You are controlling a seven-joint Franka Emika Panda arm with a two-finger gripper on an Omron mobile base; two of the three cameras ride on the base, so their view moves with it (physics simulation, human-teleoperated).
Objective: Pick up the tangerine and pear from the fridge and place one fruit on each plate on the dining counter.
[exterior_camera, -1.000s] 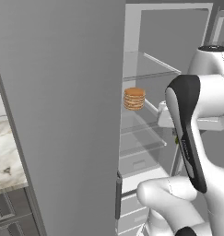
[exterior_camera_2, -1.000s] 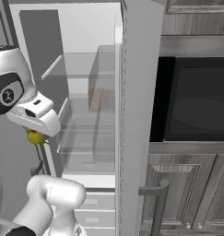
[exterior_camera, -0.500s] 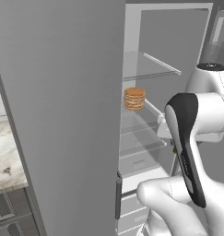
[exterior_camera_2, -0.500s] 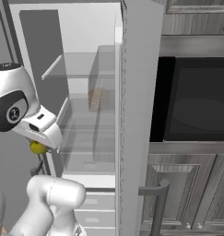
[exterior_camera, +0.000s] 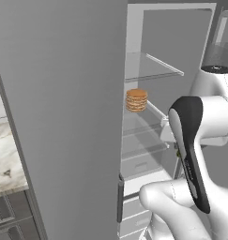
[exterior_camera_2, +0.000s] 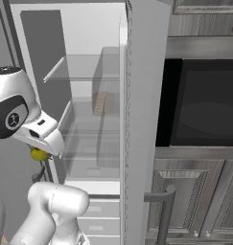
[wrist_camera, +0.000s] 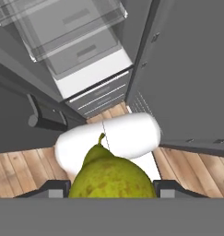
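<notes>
The claw [wrist_camera: 111, 193] is clamped on the pear [wrist_camera: 112, 177], which sits between the two dark finger tips with its stem pointing away from the camera, held in the air just outside the open fridge [exterior_camera_2: 96, 129]. Below it in the hand view lie a wooden plank floor [wrist_camera: 26, 173] and the fridge's white drawers [wrist_camera: 97, 92].

From the left base camera, a strip of veined marble counter [exterior_camera: 7, 159] shows at the far left, then the wide grey fridge door [exterior_camera: 64, 117] standing open, then the pale interior with glass shelves; a tan stack of pancakes [exterior_camera: 136, 100] rests on one shelf. The arm's white and dark links cover the lower right, and the claw and pear are hidden behind them.

From the right base camera, the pear shows as a small yellow-green patch [exterior_camera_2: 39, 154] under the white hand, at the left edge of the fridge opening. The pancakes are blurred through the glass. To the right stands a dark built-in oven [exterior_camera_2: 204, 105] above grey panelled cabinet doors [exterior_camera_2: 199, 201].
</notes>
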